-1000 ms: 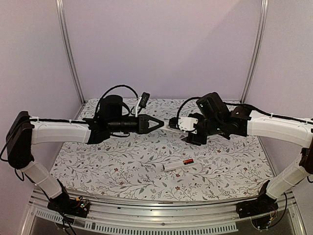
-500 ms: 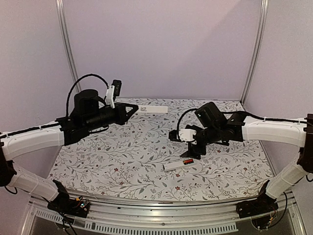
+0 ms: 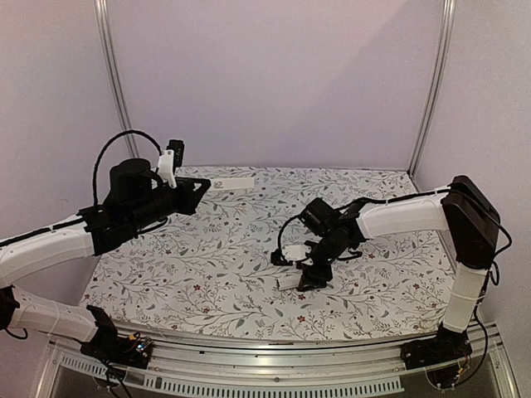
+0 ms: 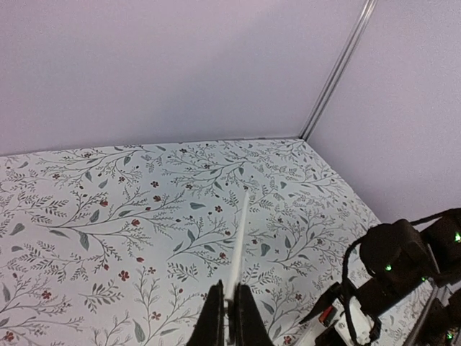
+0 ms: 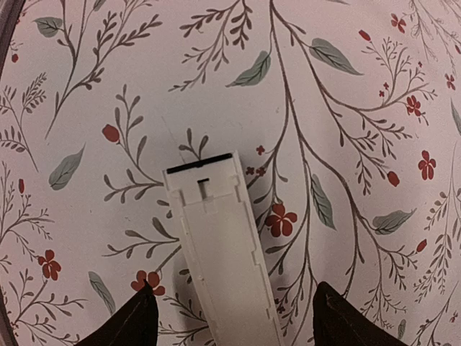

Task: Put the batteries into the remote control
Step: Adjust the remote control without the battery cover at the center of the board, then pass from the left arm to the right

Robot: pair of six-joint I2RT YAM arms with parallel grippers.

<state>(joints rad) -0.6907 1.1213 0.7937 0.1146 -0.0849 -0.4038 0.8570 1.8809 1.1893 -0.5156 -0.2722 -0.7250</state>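
Left claw (image 3: 202, 185) is clamping shut on a slim white bar, which I'm reading as the remote control (image 3: 234, 182). It's holding the bar level, high over the back-left of the table (image 3: 207, 265). The left wrist view is showing it edge-on, sticking straight out from the tips. Probably it's parking the bar there to keep it clear while the other arm works below.

Right claw (image 5: 232, 317) is hanging low over the front-centre of the table with its jaws apart and gripping nothing. The fingers are straddling a white piece lying flat, ribbed inner face up with a notch at the far end. I'm taking that as the loose cover strip (image 5: 216, 238), though I can't fully rule out that the two white parts are swapped.

Batteries: a red speck beside the right claw in the left wrist view is likely the red-orange battery (image 4: 328, 314), sitting on the table by the strip. The black battery isn't showing up, so the claw is probably hiding it. Nothing is loaded yet.

Compared with a second ago:
- **Then:** the two claws were meeting nose to nose in mid-air over the table centre.
- **Left arm:** it has since swung back and left, carrying the bar.
- **Right arm:** it has dropped onto the strip area with its jaws spread wider.
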